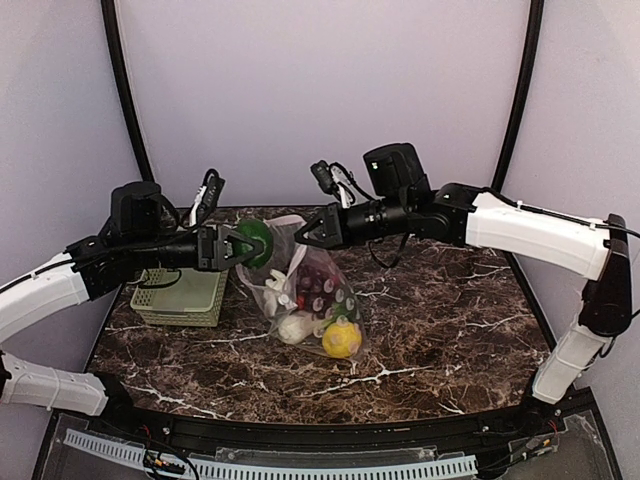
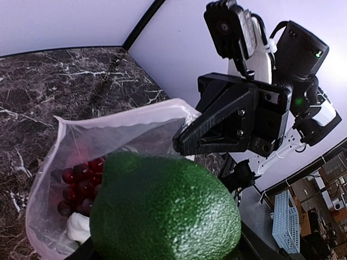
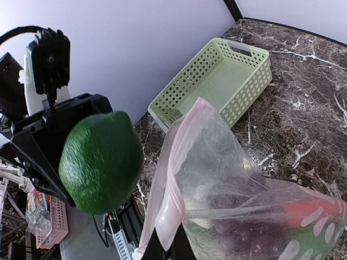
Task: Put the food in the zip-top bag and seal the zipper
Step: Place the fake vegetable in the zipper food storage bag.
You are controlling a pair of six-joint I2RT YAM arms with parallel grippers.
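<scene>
Zip-top bag [image 1: 305,285] sits mid counter [image 1: 450,310] from above, lemon [image 1: 342,338] inside, right gripper [image 1: 305,232] pinched shut on its mouth, left gripper [image 1: 243,245] clamped around a green fruit [image 1: 256,242]. Left wrist: fruit just beside that open mouth. Right wrist: zipper [image 3: 167,181] unsealed.

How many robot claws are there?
2. The left gripper holds a round green fruit near the zip-top bag; the right gripper pinches the bag's top edge.
</scene>
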